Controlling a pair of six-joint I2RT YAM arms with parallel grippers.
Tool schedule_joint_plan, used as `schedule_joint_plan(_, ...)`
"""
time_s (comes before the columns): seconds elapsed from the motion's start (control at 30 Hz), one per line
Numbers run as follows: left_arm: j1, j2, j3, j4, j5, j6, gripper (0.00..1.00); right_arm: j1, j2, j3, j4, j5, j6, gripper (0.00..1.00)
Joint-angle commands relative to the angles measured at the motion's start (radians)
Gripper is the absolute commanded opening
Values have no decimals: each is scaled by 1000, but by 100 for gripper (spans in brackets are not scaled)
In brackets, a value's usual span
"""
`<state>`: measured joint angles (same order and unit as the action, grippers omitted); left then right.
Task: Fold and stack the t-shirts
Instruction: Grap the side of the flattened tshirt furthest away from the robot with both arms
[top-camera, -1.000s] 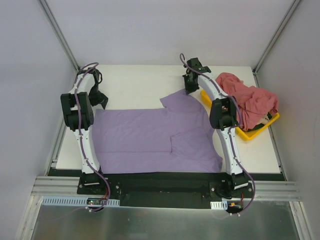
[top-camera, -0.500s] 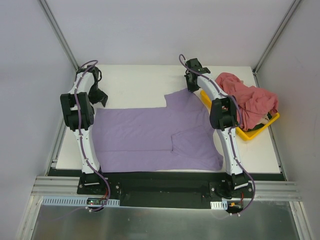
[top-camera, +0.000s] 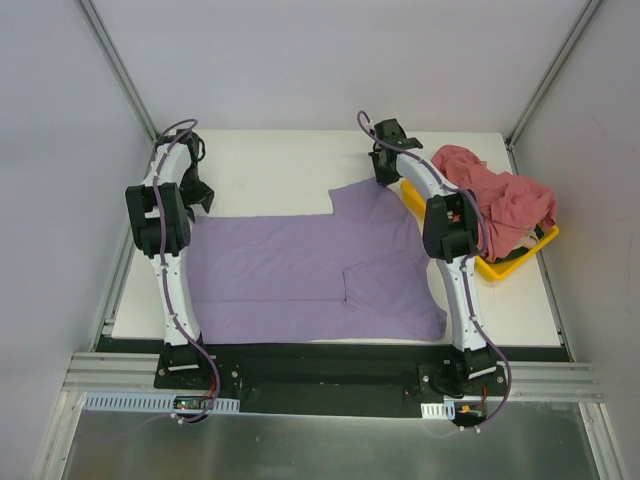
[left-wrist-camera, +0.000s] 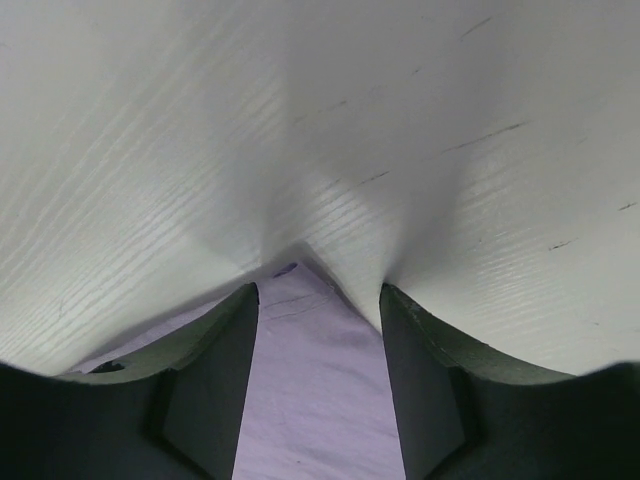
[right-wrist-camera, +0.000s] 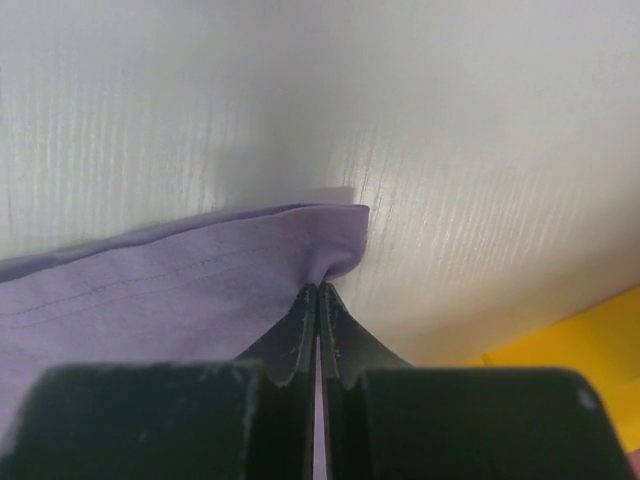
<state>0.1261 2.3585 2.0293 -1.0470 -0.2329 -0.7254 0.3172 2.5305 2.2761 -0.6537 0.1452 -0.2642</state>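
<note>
The lavender t-shirt (top-camera: 300, 270) lies spread flat on the white table (top-camera: 280, 165), with one fold near its right side. My left gripper (top-camera: 196, 192) is over its far left corner. In the left wrist view that gripper (left-wrist-camera: 318, 300) is open, and the shirt's corner (left-wrist-camera: 312, 390) lies between the jaws. My right gripper (top-camera: 385, 172) is at the shirt's far right sleeve. In the right wrist view it (right-wrist-camera: 318, 288) is shut on the lavender hem (right-wrist-camera: 200, 280). The pink-red t-shirts (top-camera: 500, 200) lie heaped at the right.
The yellow tray (top-camera: 515, 262) holds the pink-red heap at the table's right edge, just right of my right arm. Its yellow rim (right-wrist-camera: 590, 340) shows in the right wrist view. Grey walls enclose the table at the back and on both sides.
My right gripper has drawn the sleeve slightly farther back and right, flattening it. My left gripper has shifted a little toward the far left corner of the shirt.
</note>
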Motion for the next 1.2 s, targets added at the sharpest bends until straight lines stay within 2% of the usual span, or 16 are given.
schedule_joint_plan(0.0, 9, 10, -26, -22, 29, -19, 48, -6, -81, -27, 20, -27, -18, 0)
schedule_joint_plan(0.2, 9, -27, -106, -22, -42, -45, 35, -4, -119, -47, 26, -38, -26, 0)
schedule_joint_plan(0.37, 7, -15, -106, -30, -37, -39, 3, -6, -165, -92, 61, -56, -46, 0)
schedule_joint_plan(0.4, 9, -15, -98, -33, -40, -34, 0, -4, -174, -105, 80, -67, -59, 0)
schedule_joint_plan(0.63, 10, -10, 38, -53, -82, 3, 0, -4, -174, -70, 152, -99, -138, 0)
schedule_joint_plan(0.73, 13, -16, 100, -71, -82, 18, 0, 3, -212, -107, 175, -128, -173, 0)
schedule_joint_plan(0.9, 9, -73, 36, -67, -59, 26, 0, 51, -350, -306, 242, -110, -256, 0)
schedule_joint_plan(1.17, -6, -194, -154, -31, -36, 44, 0, 100, -558, -587, 316, -85, -231, 0)
